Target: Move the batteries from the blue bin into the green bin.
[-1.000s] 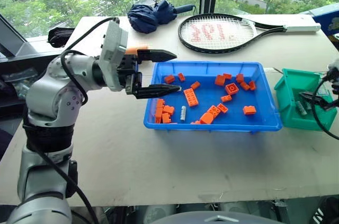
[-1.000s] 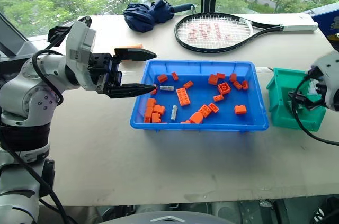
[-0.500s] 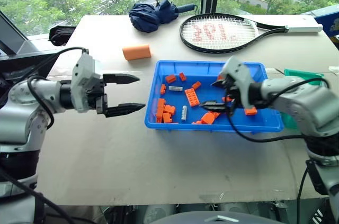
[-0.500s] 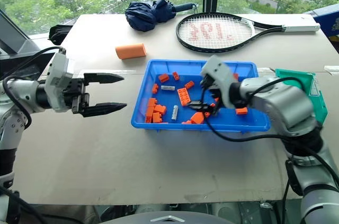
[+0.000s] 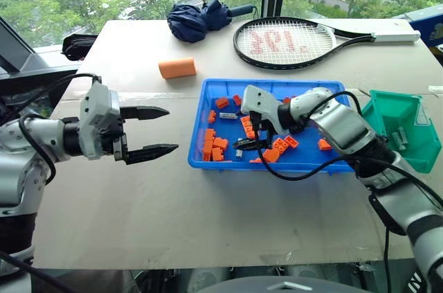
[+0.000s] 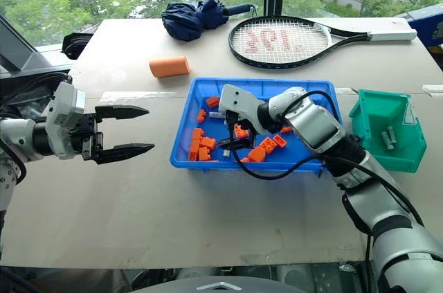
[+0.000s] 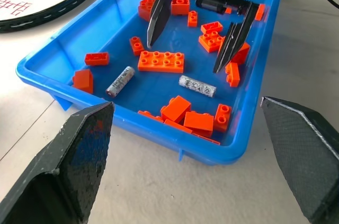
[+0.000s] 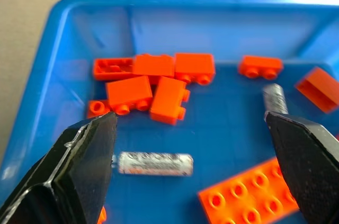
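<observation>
Blue bin (image 5: 349, 159) is the biggest thing in play, sitting mid-table w/ orange bricks (image 5: 219, 146) scattered inside and two batteries left in it. Green bin (image 6: 410, 154) stands just beside its right end, apart from it, w/ a few batteries (image 6: 386, 137) already lying in it, so the job looks partly done, two to go.

Right gripper (image 5: 243, 134) is down inside the blue bin near its left half, fingers spread wide, nothing between them. Left gripper (image 5: 149, 131) hangs over bare table well left of the bin, also wide open, empty; looks like it's just standing by.

Step in hand, as I read it: reach/line-up on the next battery. Nearer battery (image 8: 154, 163) lies flat on the bin floor between the right fingers in the wrist view, long axis roughly across the line of the gripper, i.e. pointing from one finger toward the other. Pinching along its length would be awkward, so next move prob. needs a wrist roll so the pads close on its round sides, then lower and close, minding the long brick (image 8: 249, 197) close by.

Second battery (image 7: 120, 81) lies flat too, nearer the bin's far wall, at a diff. angle from the first.
</observation>
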`<state>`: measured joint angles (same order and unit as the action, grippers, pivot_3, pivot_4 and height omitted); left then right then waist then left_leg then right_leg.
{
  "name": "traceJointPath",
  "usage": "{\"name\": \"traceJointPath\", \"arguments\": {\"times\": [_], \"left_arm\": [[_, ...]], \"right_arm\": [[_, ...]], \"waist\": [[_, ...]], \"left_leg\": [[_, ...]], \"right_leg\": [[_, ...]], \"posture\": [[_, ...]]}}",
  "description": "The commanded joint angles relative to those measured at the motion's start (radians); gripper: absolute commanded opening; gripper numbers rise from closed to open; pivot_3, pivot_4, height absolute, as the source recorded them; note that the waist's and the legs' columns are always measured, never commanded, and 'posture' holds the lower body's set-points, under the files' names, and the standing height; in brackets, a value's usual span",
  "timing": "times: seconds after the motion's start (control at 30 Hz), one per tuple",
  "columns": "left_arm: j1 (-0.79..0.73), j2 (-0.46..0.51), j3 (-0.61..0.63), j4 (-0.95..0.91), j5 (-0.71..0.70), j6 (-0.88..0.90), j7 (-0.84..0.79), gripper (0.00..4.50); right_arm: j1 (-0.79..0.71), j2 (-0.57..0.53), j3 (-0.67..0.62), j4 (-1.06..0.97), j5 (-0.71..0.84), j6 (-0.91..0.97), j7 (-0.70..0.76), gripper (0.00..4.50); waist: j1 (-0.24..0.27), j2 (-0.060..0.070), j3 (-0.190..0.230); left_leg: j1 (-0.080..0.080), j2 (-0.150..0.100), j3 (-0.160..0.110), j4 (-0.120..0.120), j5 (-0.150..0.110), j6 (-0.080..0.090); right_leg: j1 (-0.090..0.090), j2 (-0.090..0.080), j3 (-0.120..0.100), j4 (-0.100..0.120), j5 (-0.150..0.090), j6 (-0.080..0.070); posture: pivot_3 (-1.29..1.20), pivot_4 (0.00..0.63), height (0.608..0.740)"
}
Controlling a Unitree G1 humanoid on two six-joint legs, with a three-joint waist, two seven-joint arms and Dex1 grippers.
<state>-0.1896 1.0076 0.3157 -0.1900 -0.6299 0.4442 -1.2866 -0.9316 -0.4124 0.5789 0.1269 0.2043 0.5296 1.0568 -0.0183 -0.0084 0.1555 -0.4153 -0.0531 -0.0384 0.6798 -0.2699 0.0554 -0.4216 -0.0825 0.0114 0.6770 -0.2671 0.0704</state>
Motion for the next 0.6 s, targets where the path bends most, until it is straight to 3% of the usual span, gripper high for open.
{"name": "traceJointPath", "arguments": {"times": [0.03,0.2,0.6], "left_arm": [[0.000,0.005,0.041,-0.034,-0.018,-0.005,0.010,4.50],[-0.011,0.009,0.044,-0.033,-0.024,-0.003,0.015,4.50],[-0.030,0.010,0.041,-0.021,-0.021,-0.012,0.019,4.50]], "right_arm": [[-0.057,0.019,0.015,0.125,-0.082,-0.191,0.081,4.49],[-0.104,0.038,0.051,0.268,-0.167,-0.333,0.201,4.49],[-0.132,0.152,0.033,0.501,-0.297,-0.504,0.232,4.49]], "waist": [[0.000,0.000,0.000],[-0.004,0.000,0.000],[-0.025,0.000,0.000]], "left_leg": [[0.000,0.000,0.000,0.000,0.000,0.000],[0.000,0.000,0.000,0.000,0.001,-0.001],[0.000,0.001,0.000,-0.002,0.001,-0.003]], "right_leg": [[0.000,0.000,0.000,0.000,0.000,0.000],[-0.001,0.001,-0.003,0.000,0.000,0.000],[-0.002,0.002,-0.002,0.001,0.000,0.000]], "posture": [[0.00,0.150,0.740],[0.00,0.150,0.740],[0.00,0.150,0.740]]}}
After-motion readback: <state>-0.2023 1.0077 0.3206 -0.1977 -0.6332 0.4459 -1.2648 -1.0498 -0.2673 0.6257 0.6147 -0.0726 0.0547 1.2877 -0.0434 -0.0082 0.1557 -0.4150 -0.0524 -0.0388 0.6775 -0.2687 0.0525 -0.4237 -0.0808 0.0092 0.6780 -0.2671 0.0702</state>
